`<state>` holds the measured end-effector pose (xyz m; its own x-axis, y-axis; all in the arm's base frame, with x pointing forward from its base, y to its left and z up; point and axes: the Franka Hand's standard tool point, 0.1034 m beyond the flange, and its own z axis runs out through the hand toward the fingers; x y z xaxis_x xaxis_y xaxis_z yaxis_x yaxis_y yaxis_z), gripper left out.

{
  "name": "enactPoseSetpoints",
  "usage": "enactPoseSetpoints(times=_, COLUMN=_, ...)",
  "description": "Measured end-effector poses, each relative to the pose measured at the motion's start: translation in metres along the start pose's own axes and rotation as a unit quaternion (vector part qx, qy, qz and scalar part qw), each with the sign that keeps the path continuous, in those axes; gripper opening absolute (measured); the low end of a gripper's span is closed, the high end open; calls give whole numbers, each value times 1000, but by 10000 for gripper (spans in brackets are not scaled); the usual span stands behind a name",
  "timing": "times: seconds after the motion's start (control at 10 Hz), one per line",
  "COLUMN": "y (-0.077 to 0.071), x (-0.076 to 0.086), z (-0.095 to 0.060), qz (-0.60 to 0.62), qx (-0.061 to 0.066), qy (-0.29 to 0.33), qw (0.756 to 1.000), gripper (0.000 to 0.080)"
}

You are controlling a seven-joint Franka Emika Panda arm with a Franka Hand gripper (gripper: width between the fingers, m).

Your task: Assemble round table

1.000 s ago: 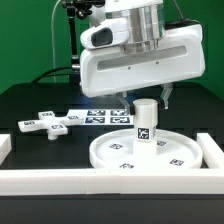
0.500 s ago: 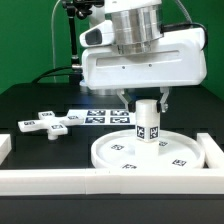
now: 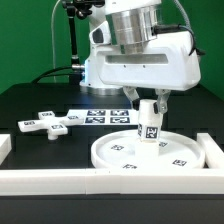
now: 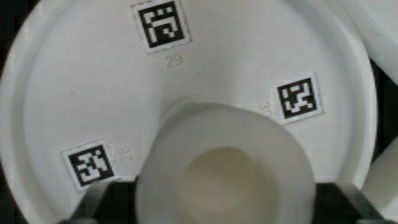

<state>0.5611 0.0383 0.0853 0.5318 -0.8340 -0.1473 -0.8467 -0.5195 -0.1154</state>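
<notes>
The large rimmed round disc point(image 3: 122, 157) lies flat on the table at the front. The short cylindrical post point(image 3: 148, 121) stands on its middle, leaning a little toward the exterior view's right. My gripper point(image 3: 147, 108) is straight above it, with one finger on each side of the post's upper part, shut on it. In the wrist view the post's round top point(image 4: 222, 170) fills the gap between the dark fingers point(image 4: 111, 202), above the tagged disc point(image 4: 107, 90). The cross-shaped piece point(image 3: 48, 123) lies loose on the black table at the exterior view's left.
The marker board point(image 3: 103, 116) lies flat behind the disc. The white rectangular border wall point(image 3: 60, 180) runs along the front and up the right side point(image 3: 212, 150). A black stand with cables rises at the back left.
My gripper has turned a lot. The post was upright and now leans toward the exterior view's right.
</notes>
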Motion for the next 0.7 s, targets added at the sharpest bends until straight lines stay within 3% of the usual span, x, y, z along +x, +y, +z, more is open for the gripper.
enactPoseSetpoints(times=0.3, y=0, x=0, z=0, qz=95, qx=6, qy=-7, qw=995, gripper=410)
enactPoseSetpoints(times=0.7, y=3, x=2, z=1, qz=350, qx=38, qy=-16, qw=936, gripper=410)
